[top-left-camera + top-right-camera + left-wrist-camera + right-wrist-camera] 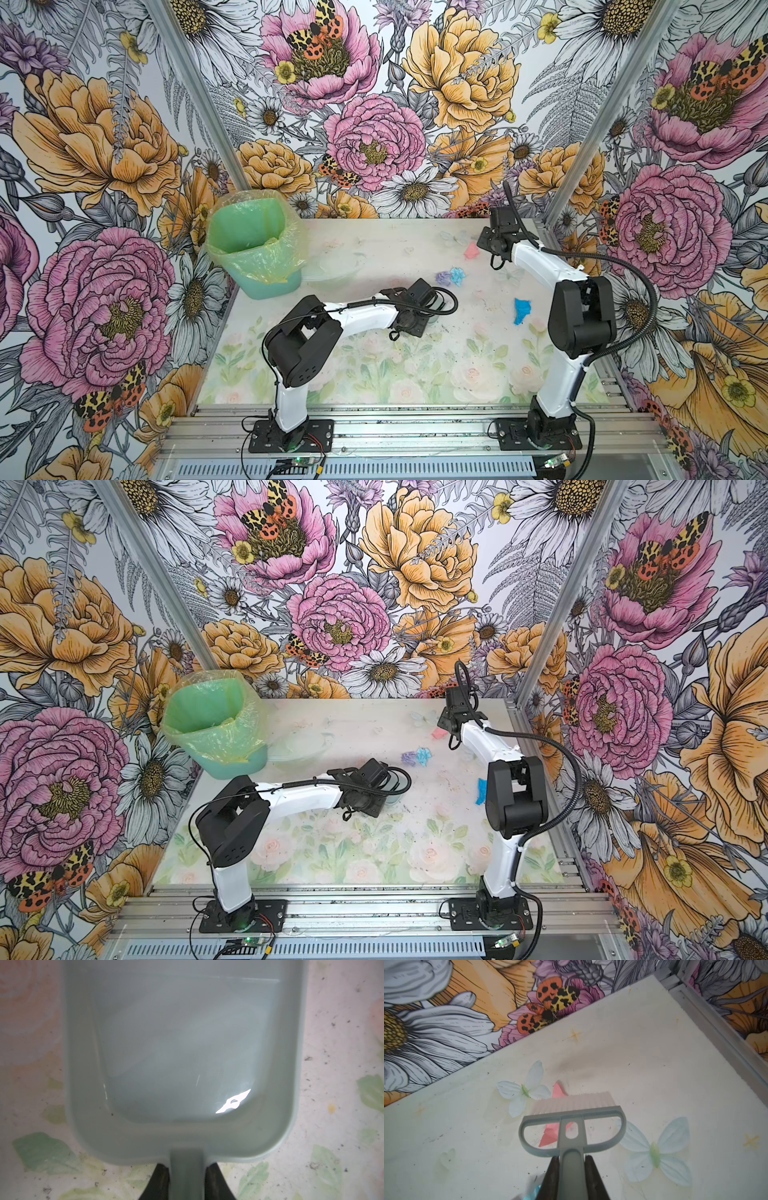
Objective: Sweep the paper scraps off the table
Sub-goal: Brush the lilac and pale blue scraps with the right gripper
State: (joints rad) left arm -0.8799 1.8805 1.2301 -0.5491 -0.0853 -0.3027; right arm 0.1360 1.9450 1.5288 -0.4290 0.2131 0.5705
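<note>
Step in hand, by my judgement: sweeping pink scrap (548, 1136), which lies near far right corner of bench (374, 245). Over it stands brush (572, 1114), bristles at its far side (contact with bench not clear). Next move calls for pull toward middle, bristles low, into dustpan (187, 1053), now empty. Others: lilac and light-blue scraps (451, 276) mid-bench, blue scrap (522, 310) nearer right edge. Grip: right fingers (550, 1178) pinching brush handle; left fingers (161, 1180) pinching dustpan handle.
</note>
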